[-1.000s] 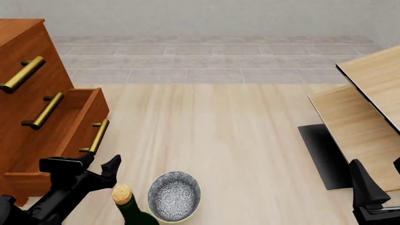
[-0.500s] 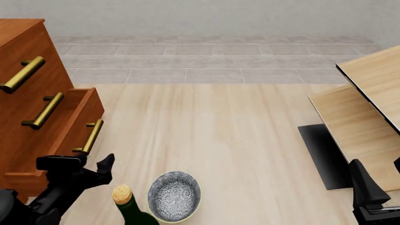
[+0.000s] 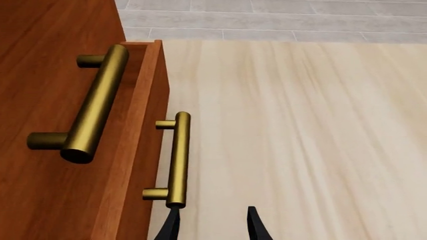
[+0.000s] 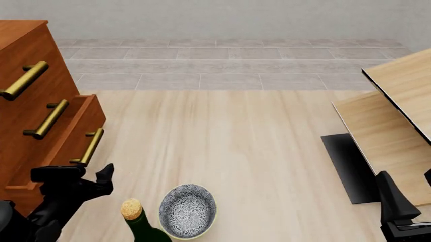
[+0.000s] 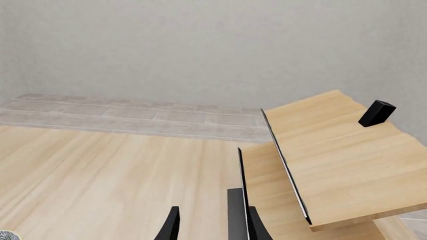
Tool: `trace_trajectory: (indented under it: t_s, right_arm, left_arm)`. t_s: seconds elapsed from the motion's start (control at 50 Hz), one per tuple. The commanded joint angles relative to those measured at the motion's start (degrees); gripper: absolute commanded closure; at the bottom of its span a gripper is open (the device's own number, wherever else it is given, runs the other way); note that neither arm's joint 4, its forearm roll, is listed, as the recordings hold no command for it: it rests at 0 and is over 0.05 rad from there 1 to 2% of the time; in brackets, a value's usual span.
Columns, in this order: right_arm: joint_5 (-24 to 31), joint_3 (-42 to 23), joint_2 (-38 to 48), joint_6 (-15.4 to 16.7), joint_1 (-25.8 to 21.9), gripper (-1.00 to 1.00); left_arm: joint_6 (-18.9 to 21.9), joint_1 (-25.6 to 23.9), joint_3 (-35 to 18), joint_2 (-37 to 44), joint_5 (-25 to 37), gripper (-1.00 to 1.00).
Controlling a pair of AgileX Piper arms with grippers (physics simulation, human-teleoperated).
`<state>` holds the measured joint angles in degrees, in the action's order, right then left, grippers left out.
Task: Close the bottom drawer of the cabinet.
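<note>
The cabinet [image 4: 27, 91] is reddish-brown wood with a smooth satin finish, as is the bottom drawer [image 4: 70, 136]. Its handle [image 3: 178, 159] looks like brushed brass metal. The table [image 4: 235, 151] is pale, matt wood grain. At six o'clock, the bowl [image 4: 187, 210] looks like glazed, patterned ceramic.

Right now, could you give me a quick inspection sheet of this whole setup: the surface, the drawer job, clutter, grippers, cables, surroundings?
Surface: pale wood-grain top, bare in the middle.
Job's things: cabinet at left; bottom drawer sticks out partway, not shut; its brass handle is free.
Clutter: patterned bowl and corked green bottle near the front edge.
Grippers: left gripper open, fingertips just below the handle; right gripper open, holding nothing.
Cables: nothing seen.
Surroundings: grey tiled floor, plain wall, light-wood furniture with black edges at right.
</note>
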<state>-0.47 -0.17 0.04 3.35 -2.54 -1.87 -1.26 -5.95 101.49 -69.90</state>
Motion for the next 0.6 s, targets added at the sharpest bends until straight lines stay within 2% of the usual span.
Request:
trace_trajectory:
  t_s: [0.02, 0.6]
  right_arm:
    - [-0.1, 0.0, 0.0, 0.1, -0.1, -1.0]
    - [-0.1, 0.0, 0.0, 0.1, -0.3, -1.0]
  left_arm:
    - [0.5, 3.4, -0.7, 1.1, 0.0, -1.0]
    - [2.2, 8.3, -1.9, 2.5, 0.0, -1.0]
